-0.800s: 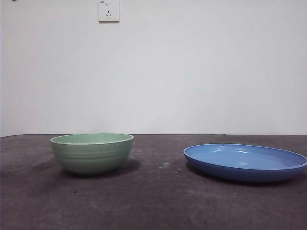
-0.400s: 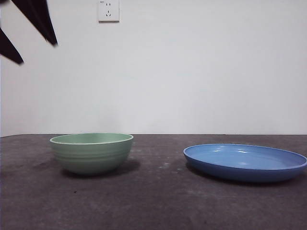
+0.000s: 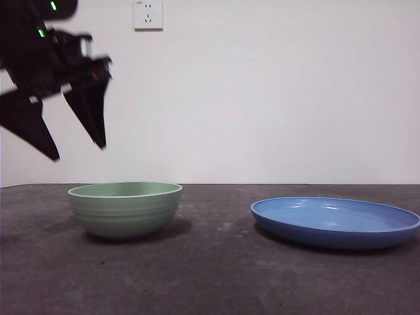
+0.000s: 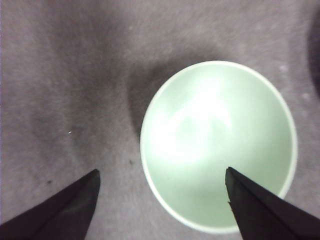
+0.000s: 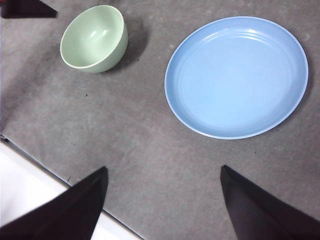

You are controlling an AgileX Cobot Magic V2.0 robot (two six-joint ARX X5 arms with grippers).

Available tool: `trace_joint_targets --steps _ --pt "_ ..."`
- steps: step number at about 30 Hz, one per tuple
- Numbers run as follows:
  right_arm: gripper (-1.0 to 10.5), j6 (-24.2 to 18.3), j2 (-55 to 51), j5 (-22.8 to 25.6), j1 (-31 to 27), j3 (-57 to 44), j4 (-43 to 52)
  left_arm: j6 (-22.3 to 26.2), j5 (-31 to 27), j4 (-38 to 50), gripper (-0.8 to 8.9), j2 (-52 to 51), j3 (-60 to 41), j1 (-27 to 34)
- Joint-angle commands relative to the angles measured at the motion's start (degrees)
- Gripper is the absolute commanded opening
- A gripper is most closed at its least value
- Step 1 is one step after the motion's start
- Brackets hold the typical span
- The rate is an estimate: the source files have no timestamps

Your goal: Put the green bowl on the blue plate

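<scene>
While it hangs above the green bowl (image 3: pixel 125 209), the left hand (image 3: pixel 77 152) – somewhat blurred – is spread wide, apparently touching nothing.

Plain white wall (image 3: pixel 275 98) standing behind; white wall socket (image 3: pixel 148 14) sitting high on it; dark grey matte tabletop (image 3: pixel 216 275) lying below, catching soft, even light.

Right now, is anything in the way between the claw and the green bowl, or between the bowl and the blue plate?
Nothing visible. The left gripper hangs open above the green bowl with only air between them. Between the bowl and the blue plate there is just bare dark table.
</scene>
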Motion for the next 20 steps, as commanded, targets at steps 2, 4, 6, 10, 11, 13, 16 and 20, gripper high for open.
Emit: trace_joint_targets --steps 2,4,6,10,11,13,16,20 --pt "3.6 -0.22 0.35 -0.17 0.24 1.22 0.74 0.20 -1.11 2.67 4.04 4.90 1.29 -0.26" --pt "3.6 -0.22 0.35 -0.17 0.24 1.22 0.77 0.15 -1.25 3.91 4.05 6.78 1.29 -0.26" --pt "3.6 -0.22 0.35 -0.15 0.24 1.22 0.81 0.17 -1.27 4.61 4.04 8.15 1.29 -0.26" --pt "3.6 -0.22 0.35 -0.15 0.24 1.22 1.20 0.09 -1.27 5.33 3.99 10.75 1.29 -0.26" --pt "3.6 -0.22 0.35 -0.15 0.24 1.22 1.20 -0.07 -1.27 5.33 3.92 11.06 1.29 -0.26" --pt "3.6 -0.22 0.35 -0.15 0.24 1.22 1.20 -0.22 -1.27 5.35 3.34 11.28 1.29 -0.26" --pt "3.6 -0.24 0.35 -0.15 0.24 1.22 1.22 -0.55 -1.27 5.40 2.05 11.26 1.29 -0.26" --pt "3.6 -0.24 0.35 -0.15 0.24 1.22 1.22 -1.38 -1.25 5.31 0.70 11.26 1.29 -0.26"
